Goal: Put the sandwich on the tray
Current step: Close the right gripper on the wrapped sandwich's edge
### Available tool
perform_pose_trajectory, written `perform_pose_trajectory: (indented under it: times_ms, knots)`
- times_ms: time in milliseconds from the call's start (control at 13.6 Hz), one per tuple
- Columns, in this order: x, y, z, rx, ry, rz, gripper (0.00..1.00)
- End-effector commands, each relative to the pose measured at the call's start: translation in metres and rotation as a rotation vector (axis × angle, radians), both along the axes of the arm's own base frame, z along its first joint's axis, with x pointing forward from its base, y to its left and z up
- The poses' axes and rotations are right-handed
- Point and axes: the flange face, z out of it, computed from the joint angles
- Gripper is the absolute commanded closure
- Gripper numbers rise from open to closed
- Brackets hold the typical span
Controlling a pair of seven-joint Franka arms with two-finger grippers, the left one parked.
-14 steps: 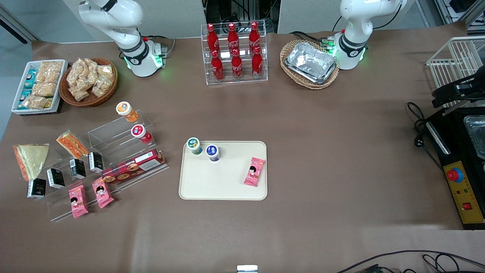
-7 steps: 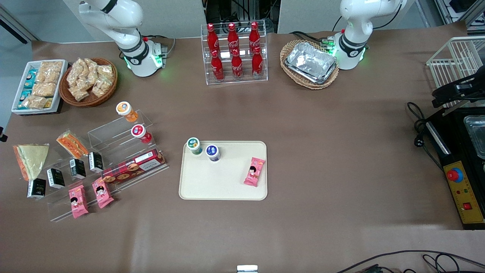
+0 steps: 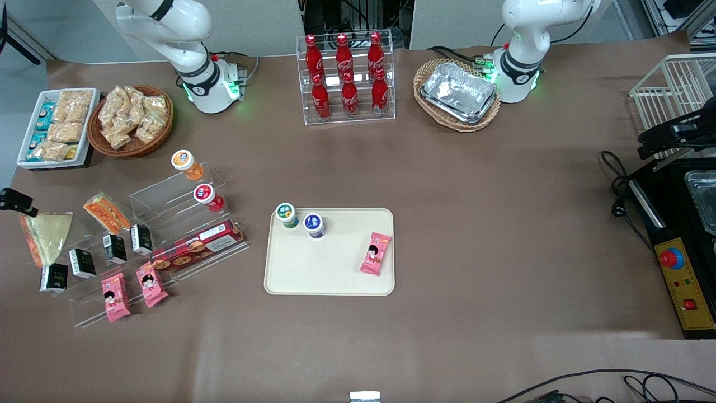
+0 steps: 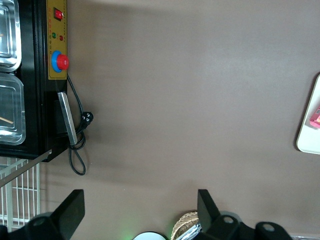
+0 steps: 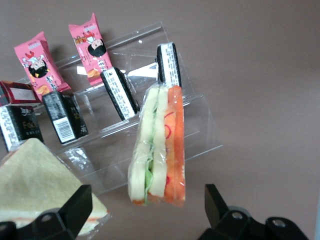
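The sandwich (image 3: 49, 236) is a clear-wrapped wedge with a pale bread face and an orange edge, lying at the working arm's end of the table on the acrylic stand. The right wrist view shows its pale bread face. My gripper (image 3: 19, 204) is open and empty, just above the sandwich's wide end; in the right wrist view the gripper (image 5: 146, 196) has its fingertips (image 5: 75, 202) spread wide, the left one over the sandwich's pale bread. The cream tray (image 3: 330, 274) lies mid-table and holds two small pots and a pink packet; its edge also shows in the left wrist view (image 4: 309, 135).
A smaller orange-striped wedge (image 3: 106, 212) leans on the acrylic stand (image 3: 168, 246), close beside the sandwich; its layered edge shows in the right wrist view (image 5: 35, 185). Black boxes (image 3: 82, 263), pink packets (image 3: 114, 296) and a red box sit on the stand. A snack basket (image 3: 131, 120) stands farther back.
My gripper has come into the front view from the working arm's end of the table and now reaches the sandwich's wide end. Nothing else has moved.
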Motion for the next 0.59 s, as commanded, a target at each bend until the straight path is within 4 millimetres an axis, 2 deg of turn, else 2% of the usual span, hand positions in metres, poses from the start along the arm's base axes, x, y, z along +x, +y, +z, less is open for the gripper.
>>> perform_pose_trajectory:
  times_ms: [0, 147, 440, 513]
  knots:
    - [-0.011, 0.004, -0.031, 0.012, -0.017, 0.016, 0.0]
    - [-0.018, 0.001, -0.041, 0.015, -0.01, 0.013, 0.0]
    - [-0.014, -0.006, -0.053, -0.015, -0.027, 0.01, 0.01]
    - [-0.013, -0.006, -0.057, -0.014, -0.033, 0.004, 0.06]
